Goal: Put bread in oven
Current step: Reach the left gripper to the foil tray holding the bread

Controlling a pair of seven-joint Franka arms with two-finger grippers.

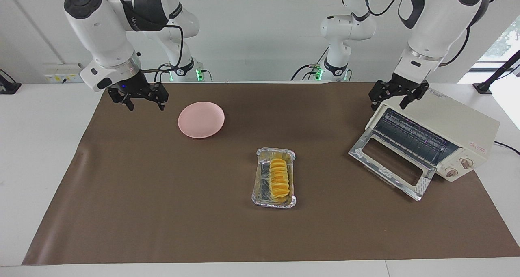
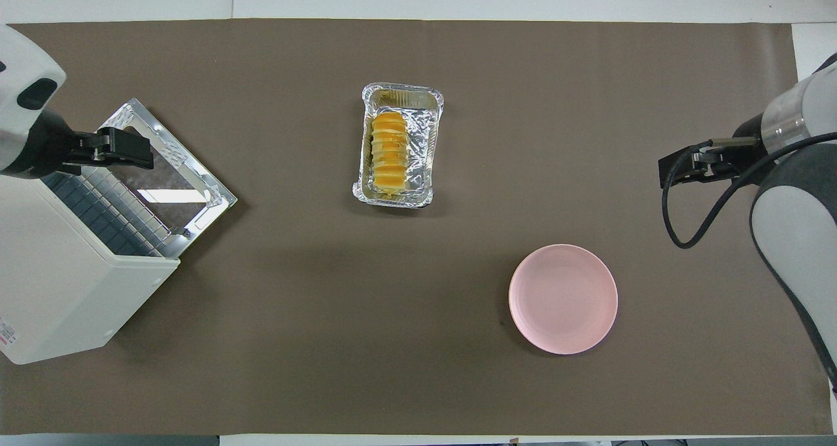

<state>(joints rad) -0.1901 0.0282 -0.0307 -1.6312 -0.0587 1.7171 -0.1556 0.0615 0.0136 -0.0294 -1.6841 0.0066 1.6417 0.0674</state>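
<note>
The bread [image 1: 279, 178] [image 2: 388, 152], a ridged yellow-orange loaf, lies in a crinkled foil tray [image 1: 260, 189] [image 2: 433, 127] at mid-table. The cream oven [image 1: 457, 120] [image 2: 62, 295] stands at the left arm's end, its glass door [image 1: 388, 163] [image 2: 163, 165] folded down and the wire rack showing. My left gripper [image 1: 388, 104] [image 2: 131, 156] hangs open over the oven's front top edge, holding nothing. My right gripper [image 1: 146, 105] [image 2: 677, 171] hangs open and empty above the mat at the right arm's end, beside the pink plate.
A round pink plate [image 1: 201, 119] [image 2: 563, 298] sits nearer to the robots than the foil tray, toward the right arm's end. A brown mat [image 1: 162, 212] covers most of the white table.
</note>
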